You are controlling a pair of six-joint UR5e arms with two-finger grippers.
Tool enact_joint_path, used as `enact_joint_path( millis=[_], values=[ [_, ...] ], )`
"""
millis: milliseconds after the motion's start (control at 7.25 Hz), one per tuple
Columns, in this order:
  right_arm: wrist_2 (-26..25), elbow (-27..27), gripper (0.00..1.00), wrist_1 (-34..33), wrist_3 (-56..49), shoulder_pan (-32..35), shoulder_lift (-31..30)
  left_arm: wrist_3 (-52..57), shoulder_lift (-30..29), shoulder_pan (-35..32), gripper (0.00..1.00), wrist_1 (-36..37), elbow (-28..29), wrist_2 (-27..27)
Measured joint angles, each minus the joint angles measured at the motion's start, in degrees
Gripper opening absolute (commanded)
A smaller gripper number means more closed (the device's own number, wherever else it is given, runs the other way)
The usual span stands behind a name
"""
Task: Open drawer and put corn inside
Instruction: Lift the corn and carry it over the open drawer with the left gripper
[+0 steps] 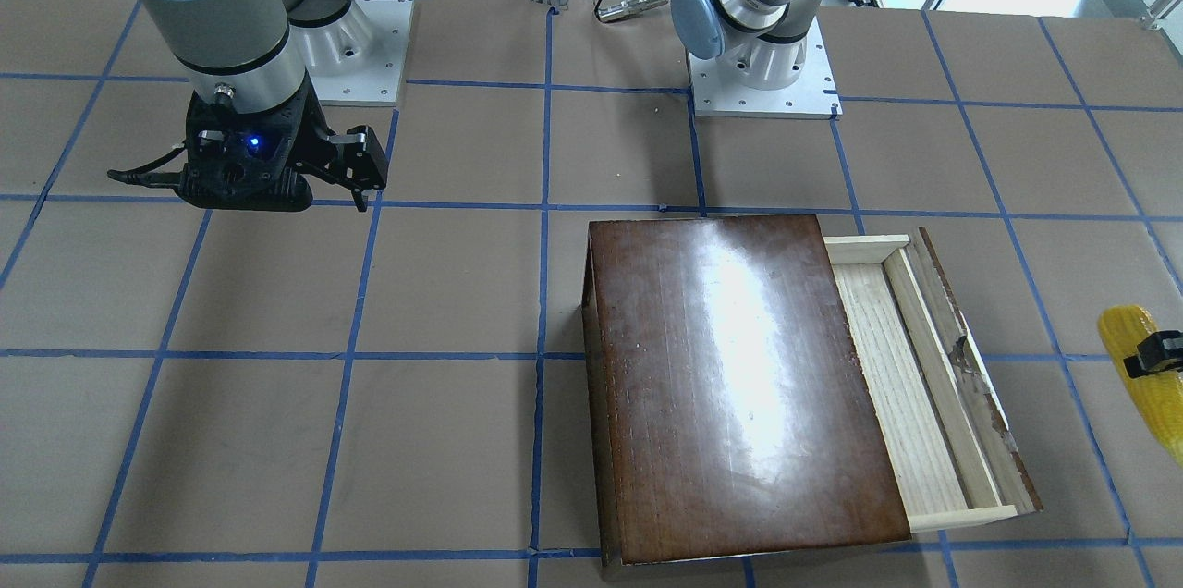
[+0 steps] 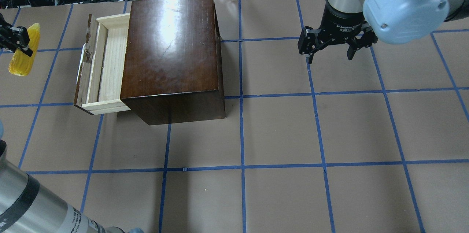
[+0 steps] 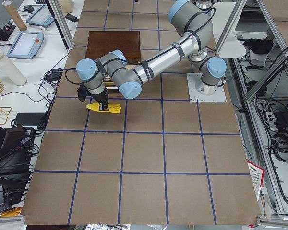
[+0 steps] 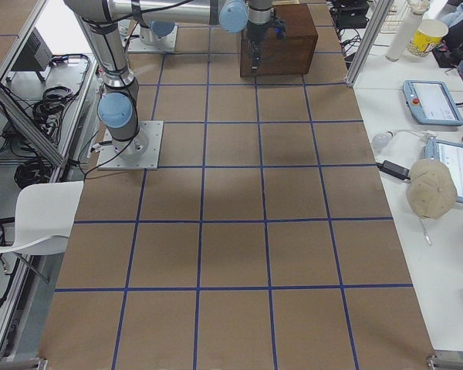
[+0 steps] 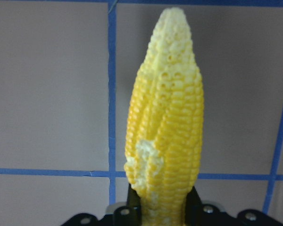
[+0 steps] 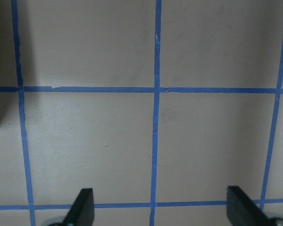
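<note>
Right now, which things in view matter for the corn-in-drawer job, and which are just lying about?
Job: drawer, pulled open; corn, held in left gripper; dark box.
Lying about: right gripper, open and empty; tablet and white chair, off to the sides.

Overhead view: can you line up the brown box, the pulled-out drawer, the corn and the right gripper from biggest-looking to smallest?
1. The brown box.
2. The drawer, counting just the part sticking out.
3. The right gripper and the corn: the gripper looks bigger, but it may be nearer the camera, so that is unsure.
</note>
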Motion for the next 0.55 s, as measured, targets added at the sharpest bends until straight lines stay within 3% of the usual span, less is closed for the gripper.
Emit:
enact_joint_path(
  millis=[552],
  values=[
    [0.1,0.0,1.00,0.0,0.0,0.0,0.0,-7.1,4.4,-7.4,0.00,-2.6,0.5,-0.6]
  ],
)
